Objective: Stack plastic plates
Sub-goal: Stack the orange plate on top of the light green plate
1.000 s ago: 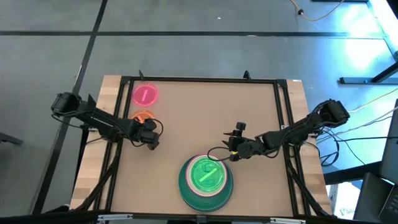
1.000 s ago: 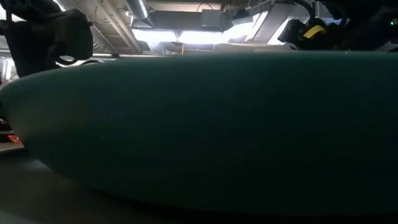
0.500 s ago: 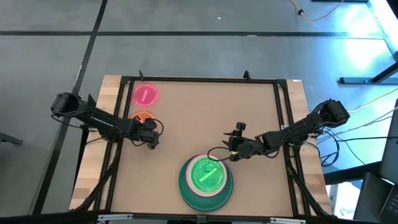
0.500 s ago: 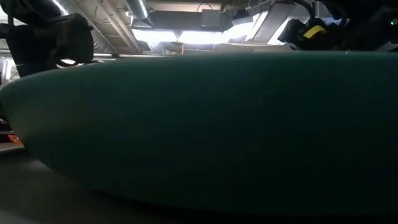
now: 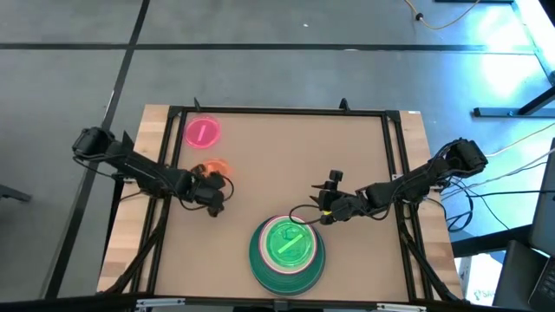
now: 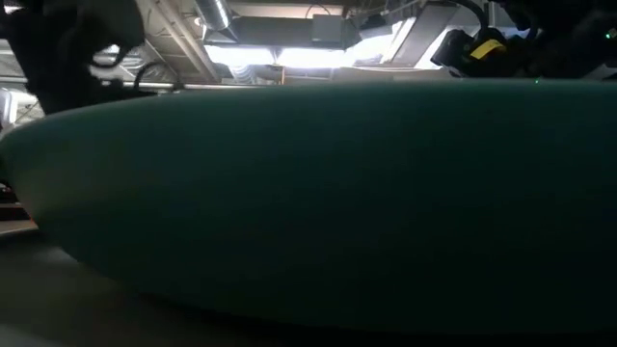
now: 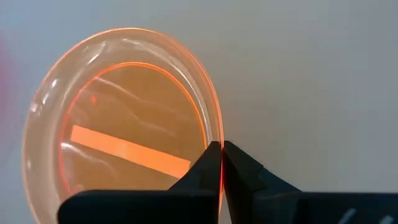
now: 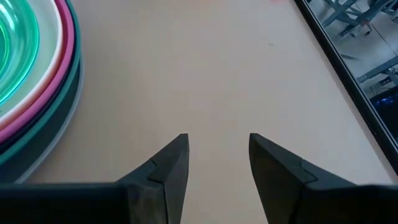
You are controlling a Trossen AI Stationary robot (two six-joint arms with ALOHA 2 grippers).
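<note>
A stack of plastic plates (image 5: pixel 287 253) sits at the near edge of the table (image 5: pixel 286 156), slightly right of centre: a large teal plate (image 5: pixel 257 264) at the bottom with grey and pink rims showing above it, and a small translucent green plate (image 5: pixel 289 243) on top. In the low view the teal plate's (image 6: pixel 308 193) side fills nearly the whole picture; in the right wrist view the nested teal, pink and pale rims (image 8: pixel 56 93) curve beside bare tabletop.

The left gripper (image 5: pixel 215 185) is over the left half of the table, its fingers closed on the rim of the small orange plate (image 5: pixel 213 166); the left wrist view shows the two dark fingertips (image 7: pixel 211 158) pressed together on the edge of that plate (image 7: pixel 124 124), which appears tilted up from the surface. A small translucent pink plate (image 5: pixel 202 132) lies flat near the far left corner, apart from the orange one.

The right gripper (image 5: pixel 322 214) hovers just right of the stack's far edge, its fingers (image 8: pixel 168 165) spread apart and holding nothing. Open tabletop stretches across the middle and the far right, bounded by the dark frame (image 5: pixel 395 156) around the table.
</note>
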